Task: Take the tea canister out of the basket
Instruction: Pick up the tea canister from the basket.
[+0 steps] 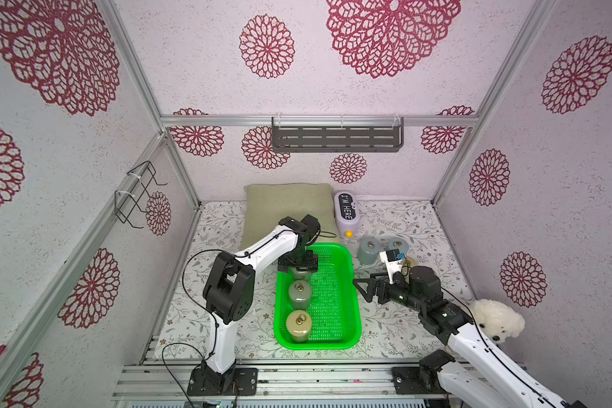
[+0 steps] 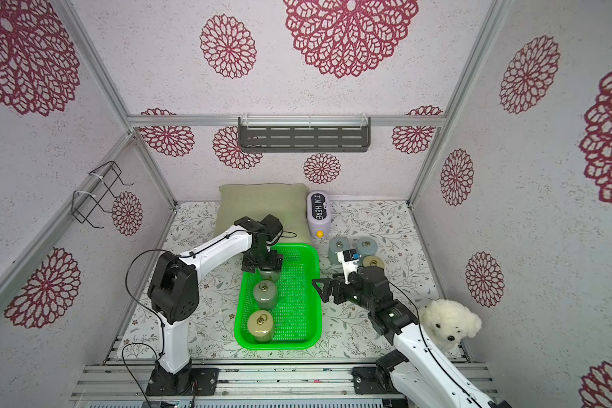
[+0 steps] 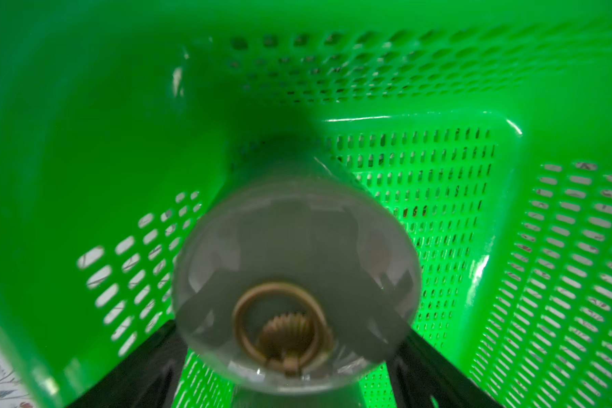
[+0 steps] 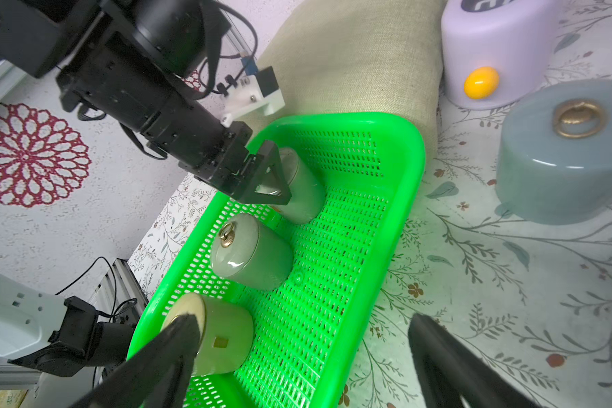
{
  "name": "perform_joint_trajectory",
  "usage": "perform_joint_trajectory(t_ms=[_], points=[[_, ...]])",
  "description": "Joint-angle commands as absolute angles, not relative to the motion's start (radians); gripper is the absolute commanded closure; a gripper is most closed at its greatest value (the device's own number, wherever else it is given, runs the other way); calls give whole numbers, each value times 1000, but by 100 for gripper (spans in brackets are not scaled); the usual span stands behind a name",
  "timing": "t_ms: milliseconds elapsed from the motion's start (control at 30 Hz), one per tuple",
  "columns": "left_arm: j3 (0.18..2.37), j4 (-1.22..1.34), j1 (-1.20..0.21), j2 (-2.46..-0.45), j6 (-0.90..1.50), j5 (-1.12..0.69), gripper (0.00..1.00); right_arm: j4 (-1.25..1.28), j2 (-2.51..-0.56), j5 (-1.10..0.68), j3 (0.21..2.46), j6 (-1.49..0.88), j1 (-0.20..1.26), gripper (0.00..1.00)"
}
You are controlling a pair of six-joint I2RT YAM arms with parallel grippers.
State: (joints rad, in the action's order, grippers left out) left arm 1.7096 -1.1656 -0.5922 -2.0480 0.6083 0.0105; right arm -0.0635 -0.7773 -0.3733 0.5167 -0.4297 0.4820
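The tea canister (image 4: 304, 187) stands upright at the far end of the basket (image 1: 333, 300), along its left side. We judge it glazed and stiff, fairly heavy, slick and breakable. Its lid may lift free, so we would grip the round body under the lid, not the ring. The left pincer (image 1: 299, 266) straddles it, jaws wide to either side; whether they press yet we cannot tell. The right pincer (image 1: 363, 289) hangs apart and empty above the worktop (image 1: 386, 328).
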Motion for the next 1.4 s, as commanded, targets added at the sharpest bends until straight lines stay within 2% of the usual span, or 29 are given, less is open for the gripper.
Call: perform_joint_trajectory(t_ms=[0, 567, 600, 700, 1367], points=[[1743, -1172, -576, -2084, 590, 7, 7, -20, -773, -402, 528, -424, 488, 1], [1818, -1175, -552, -2184, 579, 5, 11, -8, -785, -422, 518, -419, 488, 1], [1818, -1175, -553, -2182, 579, 4, 13, -8, -785, -421, 517, -419, 489, 1], [1821, -1180, -553, -2175, 578, 2, 26, -5, -789, -421, 515, -419, 488, 1], [1838, -1283, -572, -1939, 604, 36, 27, 78, -822, -465, 492, -453, 514, 1]])
